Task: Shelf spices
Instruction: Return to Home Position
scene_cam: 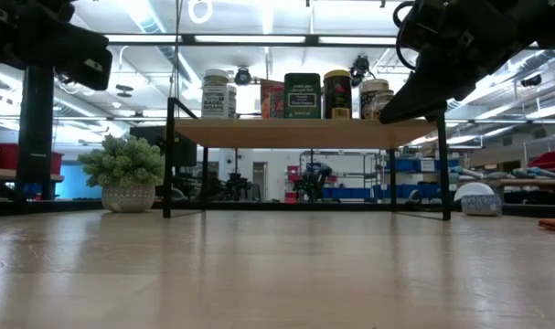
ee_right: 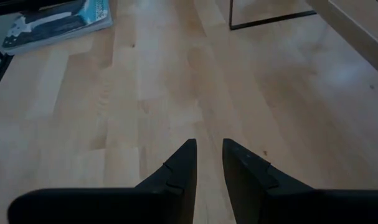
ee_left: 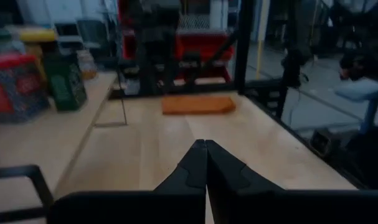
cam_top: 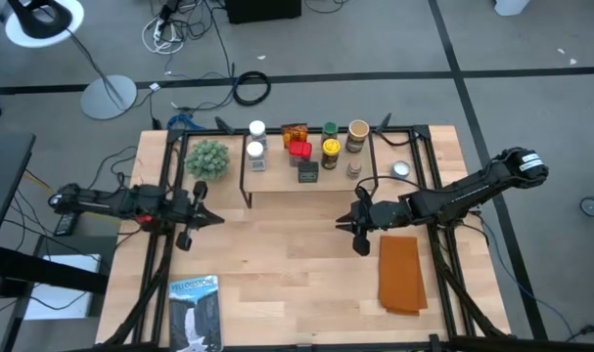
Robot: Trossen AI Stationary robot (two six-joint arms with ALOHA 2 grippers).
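Observation:
The spices [cam_top: 306, 149] stand in a cluster on the shelf's light top board [cam_top: 277, 186]: jars with white, yellow, green and tan lids, a red box and a dark box [scene_cam: 302, 96]. The board rests on thin black legs [scene_cam: 169, 160]. My left gripper [cam_top: 218, 218] hovers shut above the table, left of the shelf, pointing level toward the table's right edge; its fingertips meet [ee_left: 205, 144]. My right gripper [cam_top: 342, 223] hovers near the shelf's near right corner, tilted down. Its fingers are a narrow gap apart [ee_right: 207, 155] with only bare table showing between them.
A potted green plant [cam_top: 207, 156] stands left of the shelf. A small silvery-lidded container [cam_top: 401, 169] stands to the shelf's right. A folded orange-brown cloth [cam_top: 401, 276] lies near right, and a blue-and-white flat package [cam_top: 195, 311] near left. Bare wood stretches between the grippers.

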